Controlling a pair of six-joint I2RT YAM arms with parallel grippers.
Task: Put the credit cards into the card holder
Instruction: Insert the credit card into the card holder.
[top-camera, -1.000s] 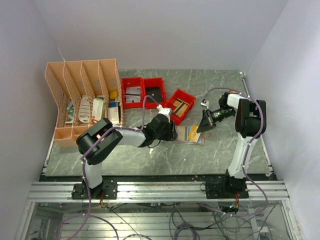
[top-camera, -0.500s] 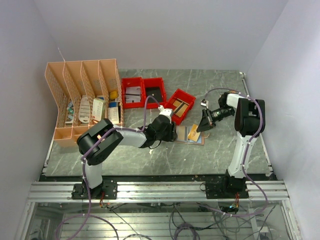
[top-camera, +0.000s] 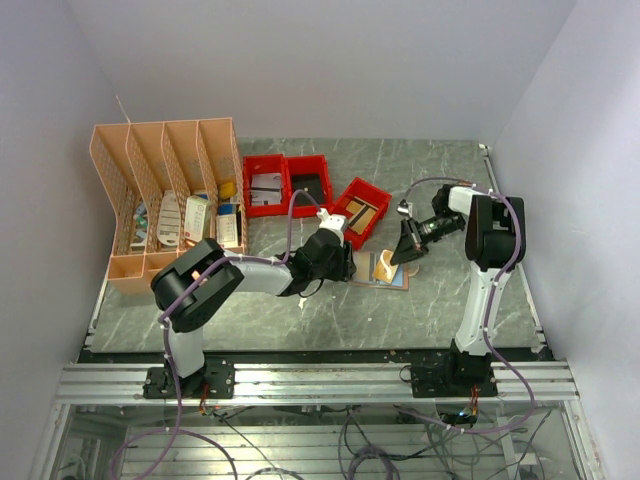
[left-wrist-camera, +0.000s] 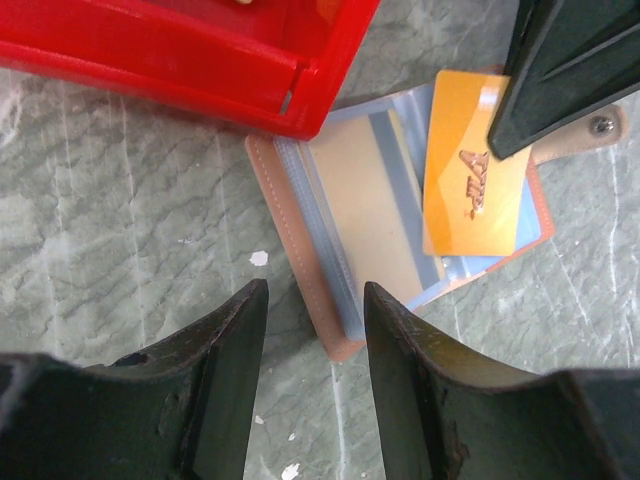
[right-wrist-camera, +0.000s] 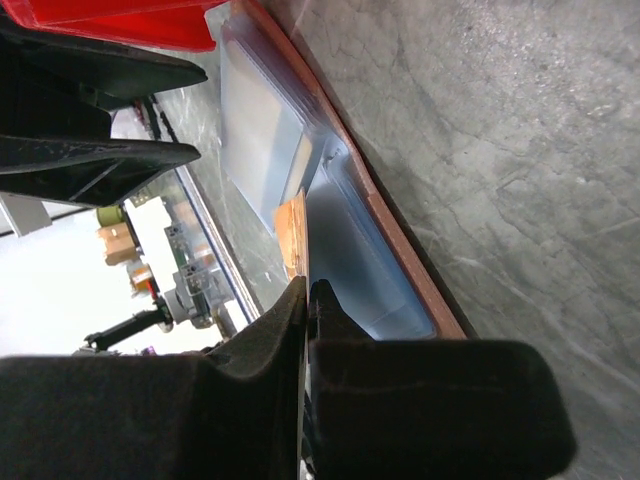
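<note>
Across the grey worktop (top-camera: 250, 310), largest first: a peach desk organizer (top-camera: 165, 200) along the left edge, then three red bins (top-camera: 305, 185) toward the far edge near the middle.

Right of centre, well in from the right edge and just beside the skewed bin's near corner: the card holder (left-wrist-camera: 340, 230), spread open, clear sleeves up, with what looks like a tan card (left-wrist-camera: 370, 200) already behind plastic.

Over its right panel, an orange credit card (left-wrist-camera: 475, 190), pinched at one corner by the right gripper (top-camera: 408, 250), clenched on it.

Left gripper (left-wrist-camera: 312, 295) part open, straddling the holder's left edge; contact impossible to tell.

Judged mid-insertion, card not yet seated. Next: line the card's lower edge up with a sleeve mouth, slide in flat, brace the holder against skidding, release only once seated.
</note>
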